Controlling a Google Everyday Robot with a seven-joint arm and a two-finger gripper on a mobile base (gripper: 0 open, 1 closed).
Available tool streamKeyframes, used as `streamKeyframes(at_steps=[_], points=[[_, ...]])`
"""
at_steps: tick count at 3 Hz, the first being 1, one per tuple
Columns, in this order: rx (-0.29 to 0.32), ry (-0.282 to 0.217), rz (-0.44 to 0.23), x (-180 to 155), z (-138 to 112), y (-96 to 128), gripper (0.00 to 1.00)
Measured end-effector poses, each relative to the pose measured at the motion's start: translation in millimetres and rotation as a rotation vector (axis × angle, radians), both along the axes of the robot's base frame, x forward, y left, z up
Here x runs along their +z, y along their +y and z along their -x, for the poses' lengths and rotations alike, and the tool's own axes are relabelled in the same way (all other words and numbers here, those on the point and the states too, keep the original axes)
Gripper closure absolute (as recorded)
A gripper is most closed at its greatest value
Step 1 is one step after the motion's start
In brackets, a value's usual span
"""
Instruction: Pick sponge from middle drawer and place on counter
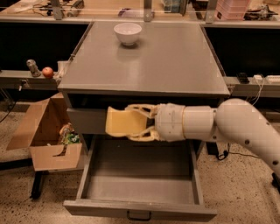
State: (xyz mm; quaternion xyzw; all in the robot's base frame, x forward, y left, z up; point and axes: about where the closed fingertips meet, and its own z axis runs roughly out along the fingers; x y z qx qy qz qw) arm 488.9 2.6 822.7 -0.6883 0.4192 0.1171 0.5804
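My gripper (131, 122) is shut on the sponge (119, 121), a pale yellow foam block, and holds it in the air in front of the upper drawer front, above the open middle drawer (140, 175). The drawer is pulled out and its grey floor shows bare. Its black handle (139, 215) is at the bottom edge. The counter (144, 61) is the grey cabinet top just above and behind the gripper. My white arm (227, 127) reaches in from the right.
A white bowl (127, 33) stands at the back of the counter. An open cardboard box (48, 135) with items sits on the floor at left. A red apple (47, 72) and a small bottle (32, 68) rest on a left shelf. A wooden bench (140, 8) runs behind.
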Motion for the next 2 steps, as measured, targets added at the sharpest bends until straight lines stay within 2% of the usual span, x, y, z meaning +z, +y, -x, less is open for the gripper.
streamKeyframes(at_steps=[1,2], points=[[0.011,-0.068,0.004,85,-49,21,1.0],[-0.003,-0.049,-0.092,122,-92,23,1.0]])
